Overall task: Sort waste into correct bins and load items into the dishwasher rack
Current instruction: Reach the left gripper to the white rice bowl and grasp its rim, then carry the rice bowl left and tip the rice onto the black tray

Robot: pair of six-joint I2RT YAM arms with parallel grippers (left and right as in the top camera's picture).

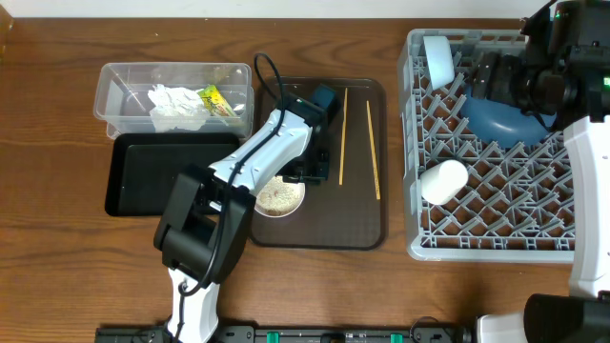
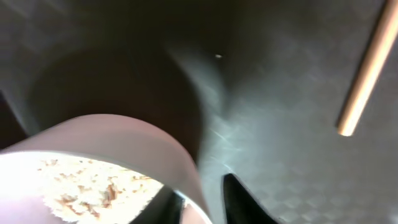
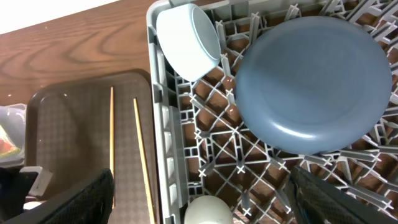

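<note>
Your table (image 1: 57, 124) is brown wood with clear grain and a soft sheen. The tub (image 1: 107, 90) is clear, glossy plastic. The black tray (image 1: 143, 181) looks like smooth plastic with a slight shine. The tissue (image 1: 173, 107) is soft crumpled paper, and the wrapper (image 1: 215, 100) is shiny printed film. The serving tray (image 1: 353, 224) is dark brown and matt, with a fine woven texture. The chopsticks (image 1: 373, 143) are pale bare wood. The rack (image 1: 413, 114) is grey matt plastic. You see a smooth, dull sheen on the dark-blue bowl (image 3: 311, 81). The light-blue bowl (image 3: 186, 43), white cup (image 1: 444, 181) and small white bowl (image 2: 124, 143) are smooth too. The rice (image 2: 74, 180) looks grainy.
</note>
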